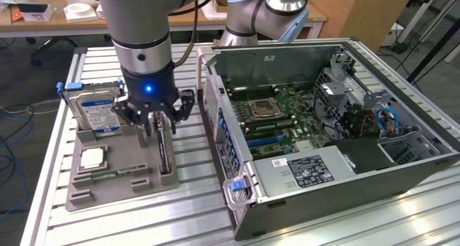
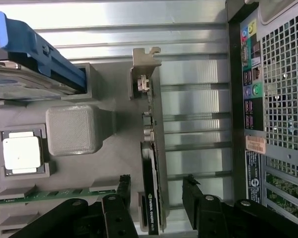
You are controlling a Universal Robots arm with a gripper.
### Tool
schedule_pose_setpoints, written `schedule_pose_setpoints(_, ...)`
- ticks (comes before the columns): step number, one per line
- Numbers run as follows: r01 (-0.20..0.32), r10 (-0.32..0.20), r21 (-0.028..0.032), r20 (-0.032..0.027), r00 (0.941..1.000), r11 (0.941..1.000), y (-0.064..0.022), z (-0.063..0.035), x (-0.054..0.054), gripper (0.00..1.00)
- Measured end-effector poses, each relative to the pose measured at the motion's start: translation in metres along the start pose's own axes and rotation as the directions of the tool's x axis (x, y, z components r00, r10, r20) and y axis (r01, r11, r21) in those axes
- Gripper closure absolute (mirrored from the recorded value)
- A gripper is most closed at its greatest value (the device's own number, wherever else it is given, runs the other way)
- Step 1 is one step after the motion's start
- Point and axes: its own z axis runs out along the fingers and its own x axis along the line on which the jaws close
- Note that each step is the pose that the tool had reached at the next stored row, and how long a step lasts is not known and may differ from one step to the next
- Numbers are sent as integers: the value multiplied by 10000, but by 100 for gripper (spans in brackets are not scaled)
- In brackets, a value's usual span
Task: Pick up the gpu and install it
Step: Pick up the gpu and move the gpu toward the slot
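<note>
The gpu (image 1: 165, 154) stands on edge in a slot of the grey holder tray (image 1: 107, 195), to the exterior view's left of the open computer case (image 1: 402, 165). In the wrist view the gpu (image 2: 150, 163) is a thin dark card with a silver bracket (image 2: 145, 62) at its far end. My gripper (image 1: 159, 128) hangs straight down over the card's near end. It is open, and one black finger (image 2: 120, 196) stands on each side of the card with gaps showing. The gripper (image 2: 156, 194) does not touch the card.
The tray also holds an upright hard drive (image 1: 97, 109) with a blue label, a CPU (image 1: 92, 159) and a green memory stick (image 1: 107, 175). The motherboard (image 1: 284, 114) lies exposed in the case. The case's rear panel (image 2: 273, 99) stands close beside the tray. A second arm (image 1: 266, 14) is behind the case.
</note>
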Motion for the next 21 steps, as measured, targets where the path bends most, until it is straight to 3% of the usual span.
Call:
schedule_pose_setpoints(9, -2, 2, 0, 0, 10000, 10000, -21, 100, 17, 45)
schedule_pose_setpoints(21, -2, 2, 0, 0, 10000, 10000, -31, 304, 38, 45)
